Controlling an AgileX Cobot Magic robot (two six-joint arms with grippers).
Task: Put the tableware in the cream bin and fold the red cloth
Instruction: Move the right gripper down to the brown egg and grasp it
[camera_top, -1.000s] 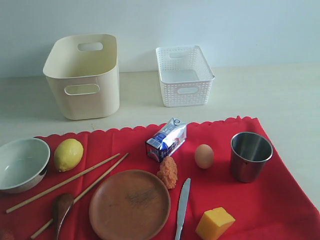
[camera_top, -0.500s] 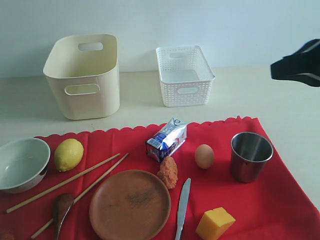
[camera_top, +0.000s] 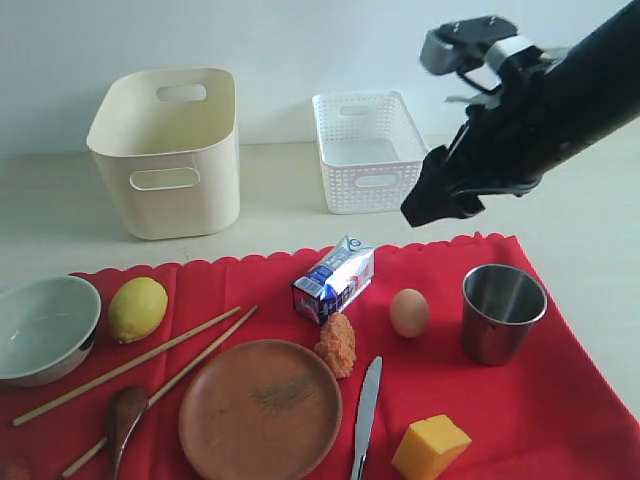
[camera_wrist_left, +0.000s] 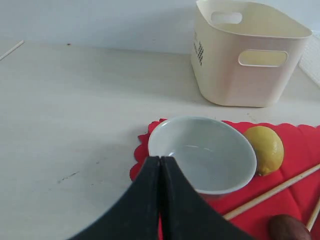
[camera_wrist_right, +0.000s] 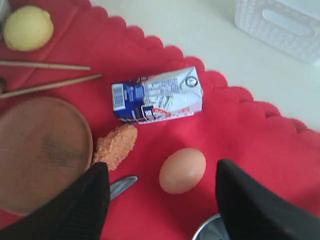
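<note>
The steel cup (camera_top: 502, 312) stands upright on the right side of the red cloth (camera_top: 560, 400), beside the egg (camera_top: 408, 312). The right gripper (camera_top: 438, 208), its 2 fingers apart, hangs above it toward the bins, nearer than the left gripper (camera_wrist_left: 160, 160), which is pressed together by the bowl (camera_wrist_left: 202, 152).

I count one bowl (camera_top: 40, 325), one plate (camera_top: 260, 410), two chopsticks (camera_top: 127, 366), one spoon (camera_top: 125, 412), one knife (camera_top: 366, 400), one cup (camera_top: 500, 320), one lemon (camera_top: 137, 309), one egg (camera_top: 408, 312), one cheese (camera_top: 430, 447), one milk box (camera_top: 333, 280), one nugget (camera_top: 337, 345), one cloth (camera_top: 450, 380), one bin (camera_top: 170, 200), one basket (camera_top: 370, 185).
</note>
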